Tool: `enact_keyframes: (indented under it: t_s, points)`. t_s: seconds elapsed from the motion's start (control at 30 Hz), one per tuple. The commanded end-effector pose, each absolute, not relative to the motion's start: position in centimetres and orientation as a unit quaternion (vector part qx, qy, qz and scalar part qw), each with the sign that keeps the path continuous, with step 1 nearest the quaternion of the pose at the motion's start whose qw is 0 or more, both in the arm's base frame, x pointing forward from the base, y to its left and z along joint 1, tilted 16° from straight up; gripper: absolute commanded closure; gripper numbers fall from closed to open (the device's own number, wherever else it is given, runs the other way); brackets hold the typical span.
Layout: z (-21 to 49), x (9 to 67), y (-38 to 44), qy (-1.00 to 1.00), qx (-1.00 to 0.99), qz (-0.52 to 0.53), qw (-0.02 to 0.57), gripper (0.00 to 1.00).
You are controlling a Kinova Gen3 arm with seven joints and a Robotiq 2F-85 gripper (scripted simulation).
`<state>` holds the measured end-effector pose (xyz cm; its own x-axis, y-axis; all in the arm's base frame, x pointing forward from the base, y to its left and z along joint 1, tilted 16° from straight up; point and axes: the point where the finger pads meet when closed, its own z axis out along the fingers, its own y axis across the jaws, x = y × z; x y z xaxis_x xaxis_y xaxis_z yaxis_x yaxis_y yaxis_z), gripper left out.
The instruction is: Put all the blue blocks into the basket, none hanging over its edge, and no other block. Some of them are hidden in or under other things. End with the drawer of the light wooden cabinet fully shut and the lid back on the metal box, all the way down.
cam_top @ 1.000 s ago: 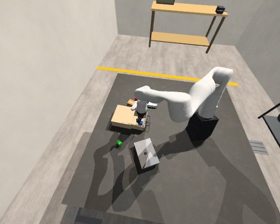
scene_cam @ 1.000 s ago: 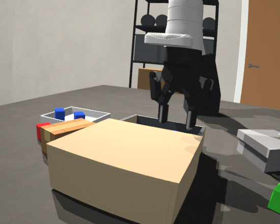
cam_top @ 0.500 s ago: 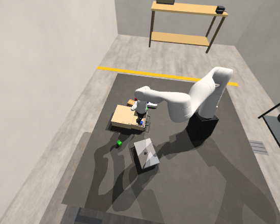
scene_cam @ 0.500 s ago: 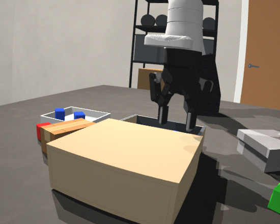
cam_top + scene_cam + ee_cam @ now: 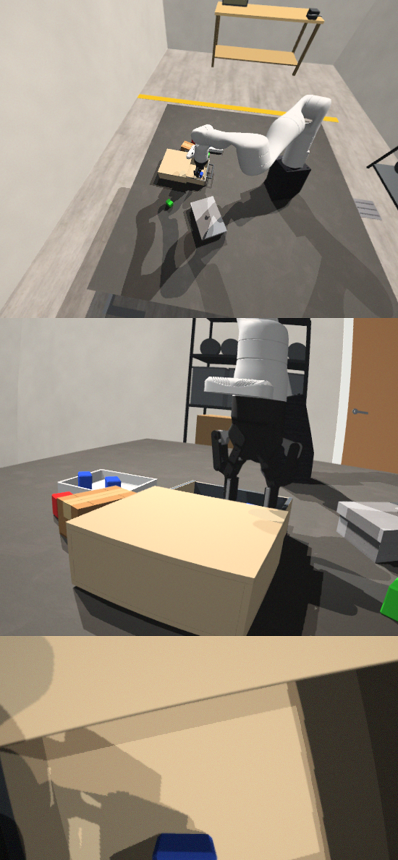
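The light wooden cabinet (image 5: 174, 160) (image 5: 174, 527) has its drawer (image 5: 195, 181) (image 5: 240, 771) pulled out. A blue block (image 5: 201, 174) (image 5: 185, 848) lies in the drawer; only a sliver shows in the exterior view. My gripper (image 5: 198, 173) (image 5: 249, 496) is partly open, pointing down, with its fingertips inside the drawer around the block's place; contact is hidden. The white-walled basket (image 5: 145, 485) holds two visible blue blocks, one (image 5: 85, 480) at the left and one (image 5: 113, 481) nearer the middle. The metal box (image 5: 208, 220) (image 5: 378, 520) has its lid on top.
A brown wooden box (image 5: 187, 145) (image 5: 95, 499) stands between cabinet and basket, with a red block (image 5: 56, 502) beside it. A green block (image 5: 169, 203) (image 5: 392, 601) lies on the mat. Another green block (image 5: 208, 155) shows beside the arm.
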<state>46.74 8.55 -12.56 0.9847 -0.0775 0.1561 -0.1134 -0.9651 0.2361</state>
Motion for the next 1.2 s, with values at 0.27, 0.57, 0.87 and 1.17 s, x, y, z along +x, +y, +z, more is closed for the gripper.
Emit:
enact_keyframes:
  t_s: [0.27, 0.57, 0.87, 1.17]
  points:
    - [-13.6, 47.0, 8.3, -0.048, 0.989, 0.074, 0.122, 0.36]
    - [-14.7, 47.1, 8.0, -0.048, 0.989, 0.074, 0.122, 0.36]
    - [-15.2, 47.2, 7.9, -0.048, 0.989, 0.074, 0.122, 0.36]
    - [-15.4, 47.2, 7.9, -0.048, 0.989, 0.074, 0.122, 0.36]
